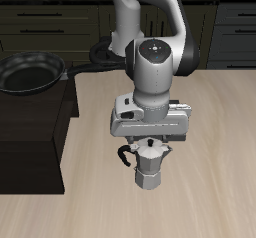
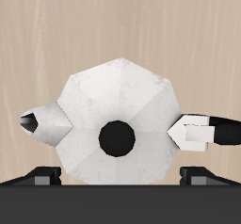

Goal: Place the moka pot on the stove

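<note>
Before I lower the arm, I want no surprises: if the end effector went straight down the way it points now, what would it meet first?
The moka pot. The end effector points straight down over it, one finger on either side, with the black lid knob centred below. How much gap is left is unclear.

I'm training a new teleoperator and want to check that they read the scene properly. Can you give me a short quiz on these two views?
1. True or false: the moka pot stands directly under the gripper.
2. Where does the frying pan lie?
A. on the dark unit beside the wooden table
B. on the table near its front edge
C. in the gripper
3. Fill in: in the wrist view, the round lid knob at the pot's centre is coloured ____.

Key: 1 true; 2 A; 3 black.
</note>
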Robot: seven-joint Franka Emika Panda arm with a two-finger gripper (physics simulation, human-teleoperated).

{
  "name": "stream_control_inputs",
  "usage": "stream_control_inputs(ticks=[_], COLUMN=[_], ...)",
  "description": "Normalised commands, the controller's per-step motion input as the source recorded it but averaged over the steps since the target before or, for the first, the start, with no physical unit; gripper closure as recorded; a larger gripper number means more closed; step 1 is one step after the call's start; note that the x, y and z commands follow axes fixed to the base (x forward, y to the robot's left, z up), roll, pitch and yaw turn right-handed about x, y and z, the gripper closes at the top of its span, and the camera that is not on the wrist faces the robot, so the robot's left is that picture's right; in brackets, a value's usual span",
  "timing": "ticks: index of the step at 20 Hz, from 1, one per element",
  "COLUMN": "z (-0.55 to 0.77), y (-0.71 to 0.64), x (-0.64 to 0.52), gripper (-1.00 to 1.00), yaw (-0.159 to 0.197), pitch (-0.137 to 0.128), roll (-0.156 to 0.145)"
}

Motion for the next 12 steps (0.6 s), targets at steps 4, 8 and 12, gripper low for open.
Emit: stream_control_inputs(ticks=[4,8,12], z=[-0.16,-0.09,-0.07], y=[0.12,-0.01,-0.07], x=[0.01,0.04,0.03], gripper=[-1.0,-1.0,-1.0], yaw=[0.007,-0.006,-0.014], pitch=[0.02,0.014,0.014], roll=[0.012,0.0,-0.009])
